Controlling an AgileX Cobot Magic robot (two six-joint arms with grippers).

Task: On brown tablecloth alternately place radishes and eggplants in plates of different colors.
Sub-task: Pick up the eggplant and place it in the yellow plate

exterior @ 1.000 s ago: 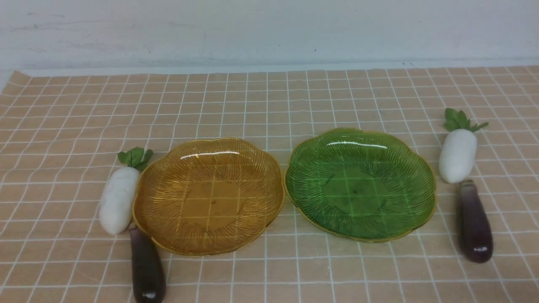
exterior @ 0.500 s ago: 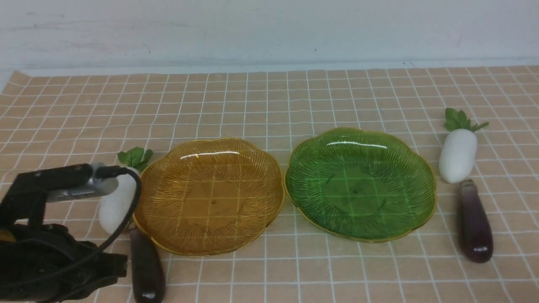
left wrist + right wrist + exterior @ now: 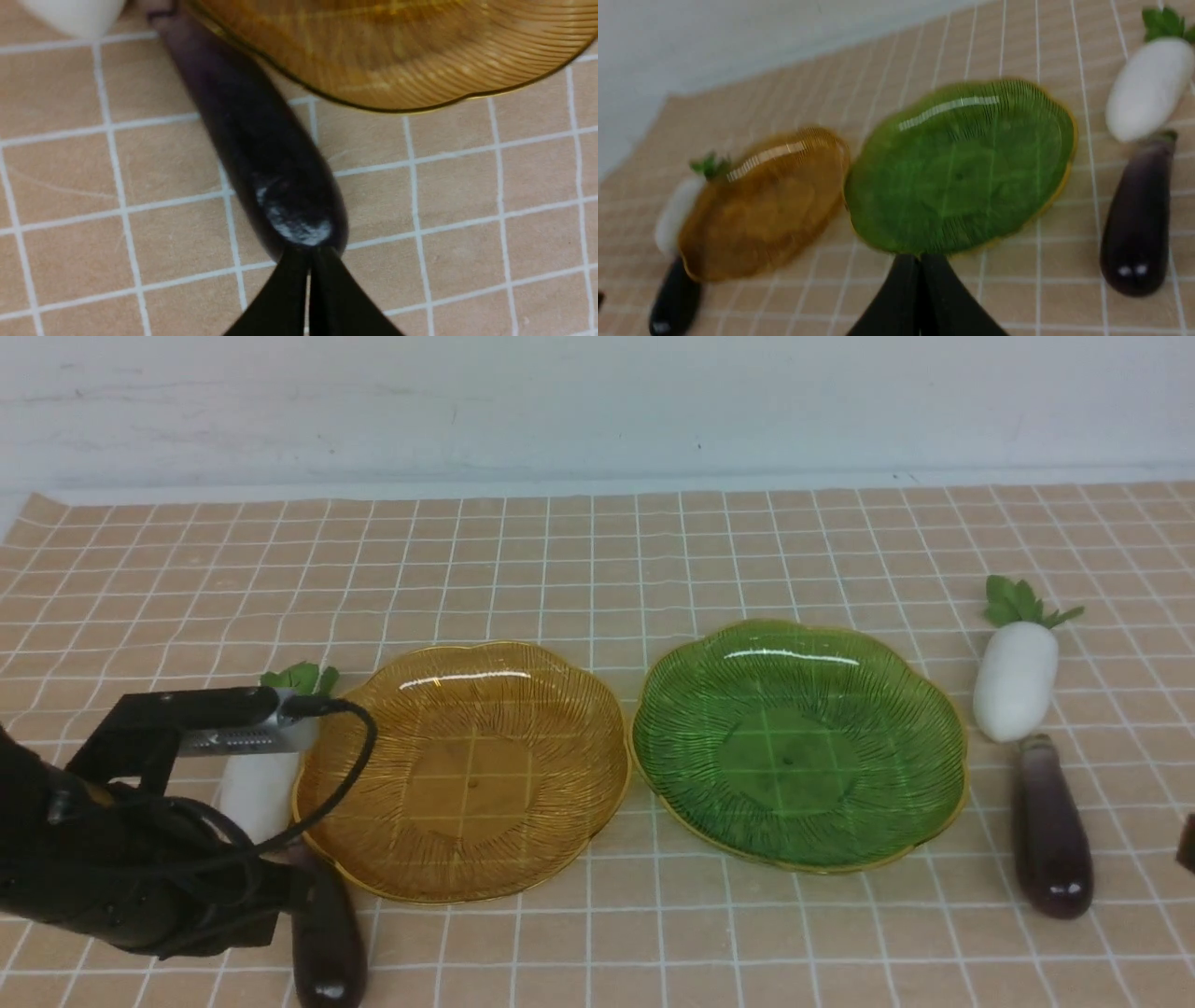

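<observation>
Left arm has pushed further into the lower left of the front view vs half a sec ago; a full sec ago it wasn't in shot at all. New too: a dark sliver at the right edge, prob the right arm coming in.

Nothing else has budged. Amber plate and green plate sit side by side mid-frame on the cloth, rims nearly touching, both empty. So the task's barely begun.

Each plate has its own veg pair on its outer side, radish farther up the frame, eggplant below it, end to end. That layout reads as one pair per arm, each within easy reach of its plate. Left radish is half hidden behind the arm's wrist cam. Left eggplant lies tight against the amber rim, lower left. Right radish and right eggplant lie clear of the green rim, right of frame.

Left gripper: jaws pinched together, holding nothing, tips over the eggplant's fat end. Touching or just above it? Still clear above it. Right gripper: also closed and empty, hanging high at the right edge of the front view, well away from the green plate.

My read: both are mid-approach, jaws shut for travel. They'll need to spread before any pick, and the amber rim leaves little finger room on that side.
</observation>
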